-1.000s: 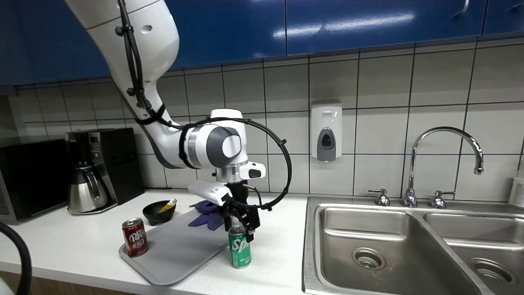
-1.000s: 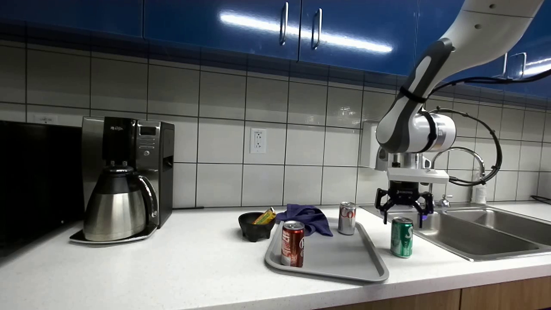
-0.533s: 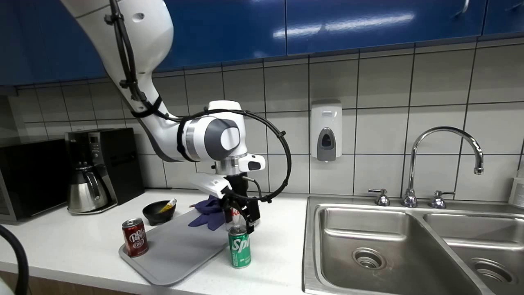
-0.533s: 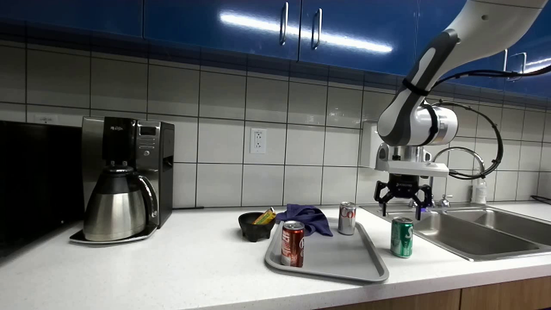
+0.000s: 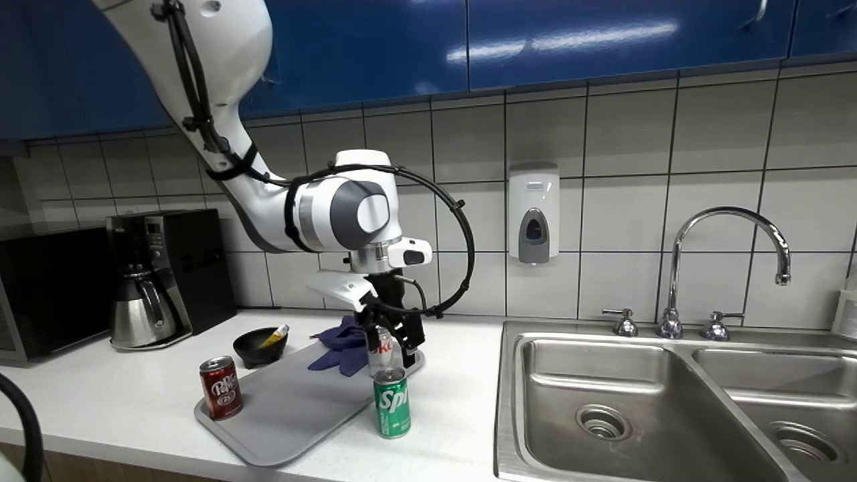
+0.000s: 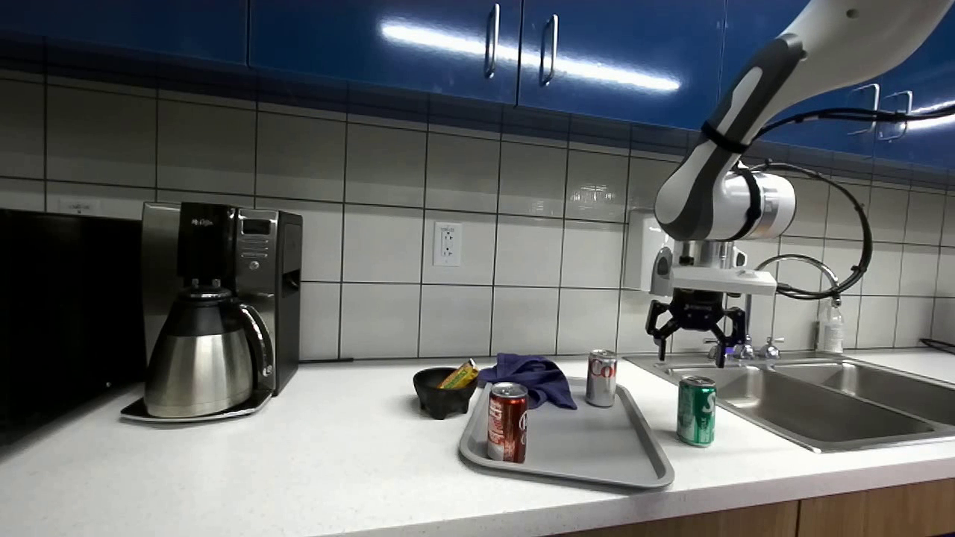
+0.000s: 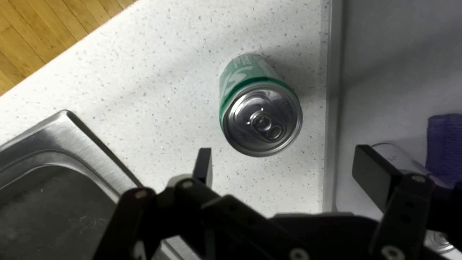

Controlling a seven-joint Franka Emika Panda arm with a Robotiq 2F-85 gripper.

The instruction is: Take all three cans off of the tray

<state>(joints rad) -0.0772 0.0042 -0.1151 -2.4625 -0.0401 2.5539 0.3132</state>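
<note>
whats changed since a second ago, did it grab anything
The open pincer has moved upward, away from the green can. Nothing was taken hold of or let go in that time. Unchanged: the green can stands on the counter beside the tray, with the red can and silver can upright on it.
</note>
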